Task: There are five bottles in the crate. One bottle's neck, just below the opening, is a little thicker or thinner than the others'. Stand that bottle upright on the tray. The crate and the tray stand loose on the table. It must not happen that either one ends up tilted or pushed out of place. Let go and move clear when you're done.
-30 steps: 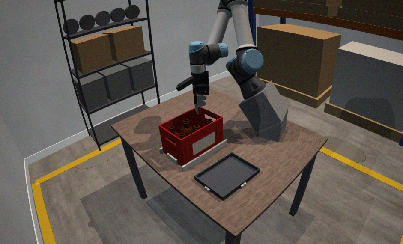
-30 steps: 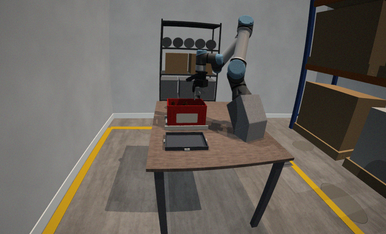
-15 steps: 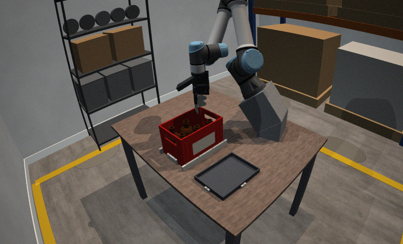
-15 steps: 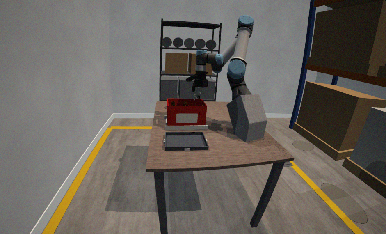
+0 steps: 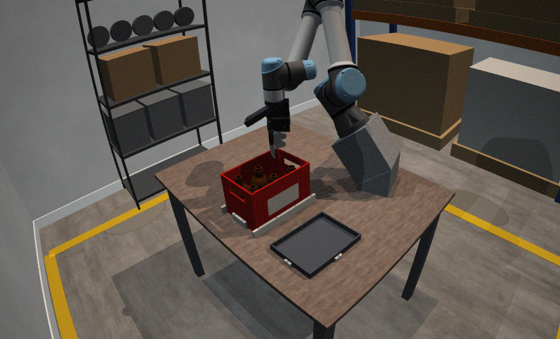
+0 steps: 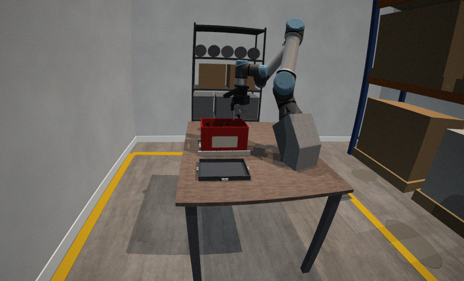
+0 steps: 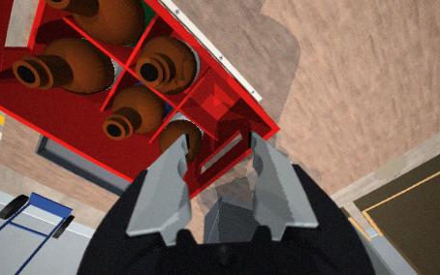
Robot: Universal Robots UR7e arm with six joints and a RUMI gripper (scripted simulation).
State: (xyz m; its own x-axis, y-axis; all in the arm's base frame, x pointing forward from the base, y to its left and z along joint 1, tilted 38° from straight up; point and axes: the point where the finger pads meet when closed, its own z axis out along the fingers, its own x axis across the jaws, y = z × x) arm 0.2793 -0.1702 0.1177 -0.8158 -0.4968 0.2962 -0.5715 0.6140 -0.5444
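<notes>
Five brown bottles [image 7: 165, 63] are seen standing in the cells of the red crate [image 5: 282, 197], their necks rising among the dividers; which neck is the thicker or thinner one cannot be told from these views, though in the wrist view the mouths can be compared side by side; one bottle [image 7: 181, 136] is largely hidden behind the left finger. The crate is set on the table [image 5: 374, 227] within pale corner guides, and the dark tray [image 5: 315, 244] lies just beside it, nearer the table's front edge, with nothing on it.

The step in hand is judged to be the inspection or approach over the crate, no bottle having yet been taken; the next move is thought to call for the fingers to be centred over the odd neck, lowered straight between its neighbours, and shut below the opening, care being taken that the loose crate is not nudged.

The gripper [image 7: 218, 145] is held partly open, at a middling gap, with nothing between the fingers; it is pointed straight down over the crate's far corner, its tips near rim height above an unfilled corner cell. The arm [image 5: 336, 79] is reached out from its grey pedestal [image 5: 382, 176], elbow raised high, the wrist turned vertical.
</notes>
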